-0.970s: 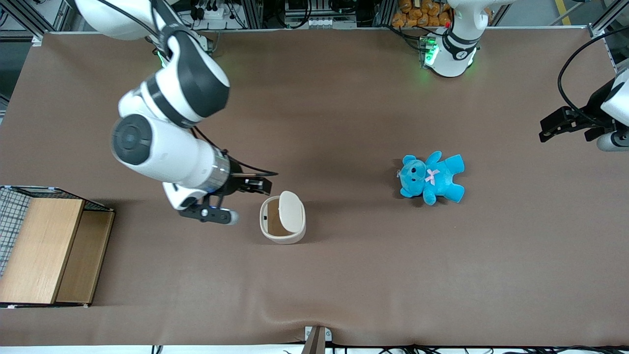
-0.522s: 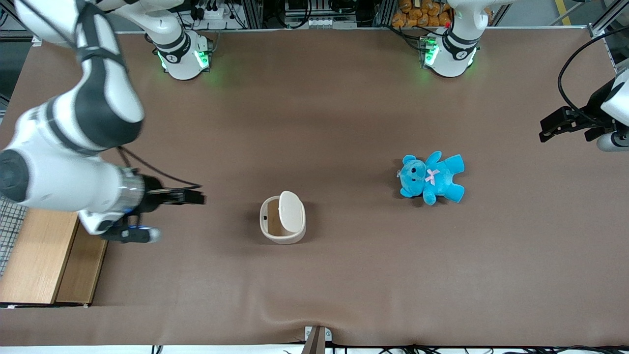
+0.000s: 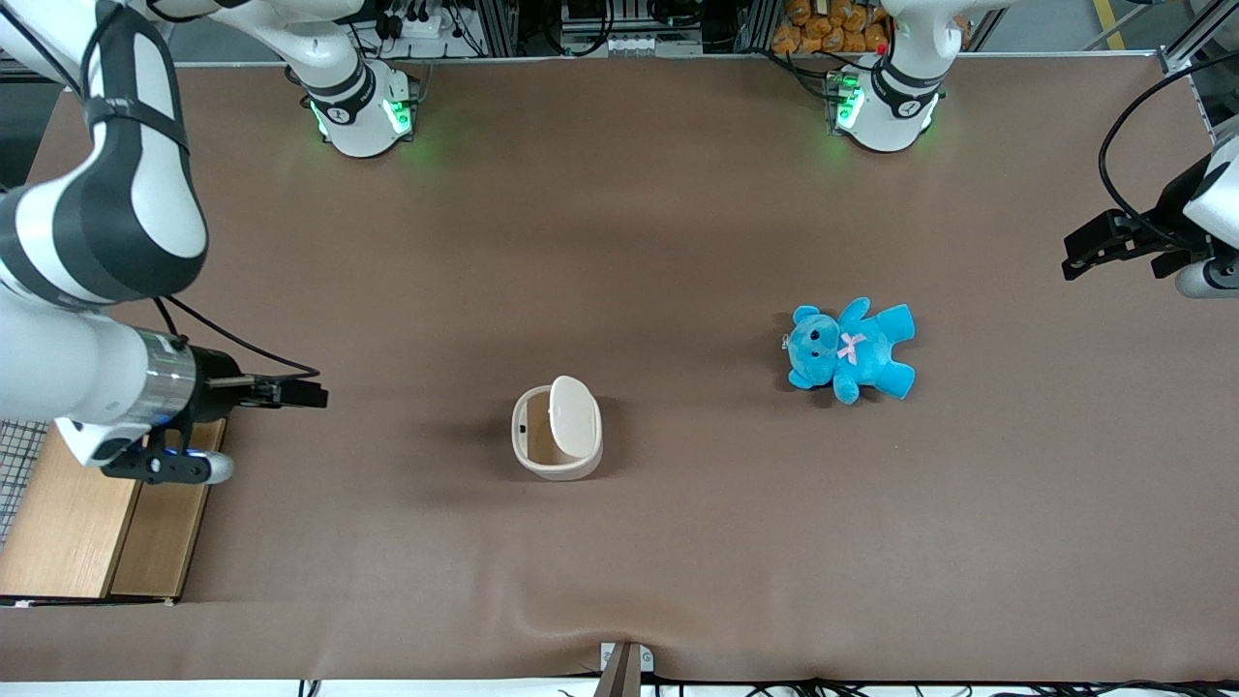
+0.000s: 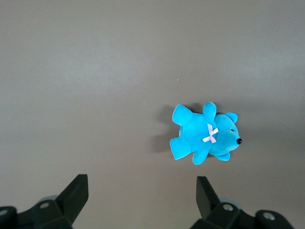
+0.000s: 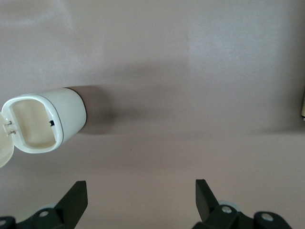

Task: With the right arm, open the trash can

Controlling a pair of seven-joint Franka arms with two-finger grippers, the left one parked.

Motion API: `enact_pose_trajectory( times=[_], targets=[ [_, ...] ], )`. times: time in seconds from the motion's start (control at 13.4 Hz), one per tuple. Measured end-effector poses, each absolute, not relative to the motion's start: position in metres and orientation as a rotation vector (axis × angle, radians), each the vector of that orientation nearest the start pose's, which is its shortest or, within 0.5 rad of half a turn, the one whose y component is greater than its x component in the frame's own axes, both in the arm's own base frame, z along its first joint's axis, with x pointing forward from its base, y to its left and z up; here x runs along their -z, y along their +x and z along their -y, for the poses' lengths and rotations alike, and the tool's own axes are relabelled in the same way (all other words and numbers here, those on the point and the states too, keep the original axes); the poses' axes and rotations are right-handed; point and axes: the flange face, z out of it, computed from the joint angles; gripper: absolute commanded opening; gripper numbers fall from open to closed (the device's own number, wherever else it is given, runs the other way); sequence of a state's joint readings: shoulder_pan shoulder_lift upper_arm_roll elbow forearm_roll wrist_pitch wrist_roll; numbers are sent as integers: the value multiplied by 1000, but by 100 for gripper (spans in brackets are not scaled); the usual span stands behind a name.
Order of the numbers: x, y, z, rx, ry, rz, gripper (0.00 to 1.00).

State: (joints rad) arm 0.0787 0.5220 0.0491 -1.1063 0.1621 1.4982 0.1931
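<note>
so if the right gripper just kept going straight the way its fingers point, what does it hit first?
Probably the trash can, lid up. The gripper, open, points along the table toward it with only bare table between. Height is unclear, so it might pass over the rim instead.

The arm (image 3: 106, 223) runs off the front view's edge. Its wrist covers part of the wooden box (image 3: 87, 523), which that edge also cuts. The gripper (image 3: 308, 394) hangs near the box. In the wrist view its spread fingers (image 5: 76, 195) are cropped, as is the lid (image 5: 4, 150) of the bin (image 5: 52, 119).
</note>
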Motion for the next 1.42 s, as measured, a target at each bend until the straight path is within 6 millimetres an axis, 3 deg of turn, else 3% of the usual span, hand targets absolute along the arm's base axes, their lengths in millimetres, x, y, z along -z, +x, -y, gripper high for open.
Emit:
enact_pose_trajectory(
  times=[0.22,0.52,0.82,1.42],
  targets=[
    [-542,662,-87,-204,-3010,-93,100],
    [-571,624,-87,-188,-3061,-70,100],
    [-612,583,-71,-120,-3098,-97,100],
    [-633,547,-49,-89,-3106,-126,100]
  ],
)
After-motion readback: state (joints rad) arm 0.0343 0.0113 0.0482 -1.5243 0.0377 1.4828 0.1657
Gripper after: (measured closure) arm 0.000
